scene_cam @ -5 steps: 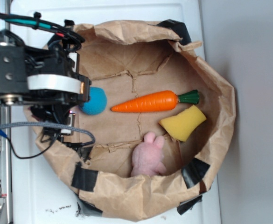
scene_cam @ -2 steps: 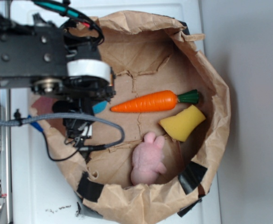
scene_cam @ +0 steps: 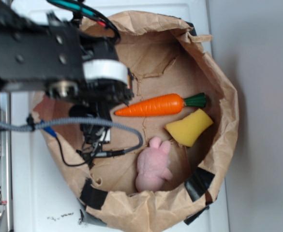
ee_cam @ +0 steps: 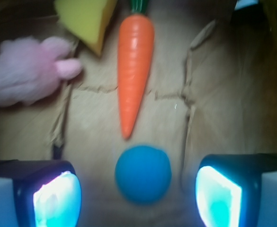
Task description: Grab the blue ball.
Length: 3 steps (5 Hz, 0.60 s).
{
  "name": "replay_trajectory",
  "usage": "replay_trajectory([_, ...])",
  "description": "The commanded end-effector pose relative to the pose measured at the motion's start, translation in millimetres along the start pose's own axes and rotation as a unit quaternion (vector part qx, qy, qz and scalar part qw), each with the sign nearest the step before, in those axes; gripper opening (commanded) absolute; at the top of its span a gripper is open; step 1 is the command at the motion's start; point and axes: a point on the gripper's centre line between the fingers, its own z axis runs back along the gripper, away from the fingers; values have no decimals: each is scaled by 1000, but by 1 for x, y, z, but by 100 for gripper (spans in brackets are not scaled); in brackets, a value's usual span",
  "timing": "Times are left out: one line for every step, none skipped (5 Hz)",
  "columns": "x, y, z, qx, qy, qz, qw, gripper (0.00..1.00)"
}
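The blue ball [ee_cam: 143, 174] lies on the brown paper floor of the bag, just below the tip of the orange carrot [ee_cam: 134, 66]. In the wrist view my gripper [ee_cam: 138, 196] is open, with one finger [ee_cam: 55, 198] left of the ball and the other [ee_cam: 218, 196] right of it, both apart from it. In the exterior view the arm [scene_cam: 59, 63] covers the ball, so it is hidden there.
The carrot [scene_cam: 156, 105], a yellow sponge wedge [scene_cam: 189, 126] and a pink plush bunny [scene_cam: 153, 164] lie in the brown paper bag [scene_cam: 223, 96]. The bag's crumpled walls rise all around. A cable [scene_cam: 107, 145] hangs from the arm.
The arm has moved right, into the bag and over the blue ball, which showed beside it a second ago and is now covered in the exterior view.
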Motion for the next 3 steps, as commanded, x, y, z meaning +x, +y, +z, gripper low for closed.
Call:
replay_trajectory([26,7,-42,35,-32,-18,999,100])
replay_trajectory([38,8,-54,43,-35,-28,998,100])
replay_trajectory([39,11,-68,64,-42,-42,996,100])
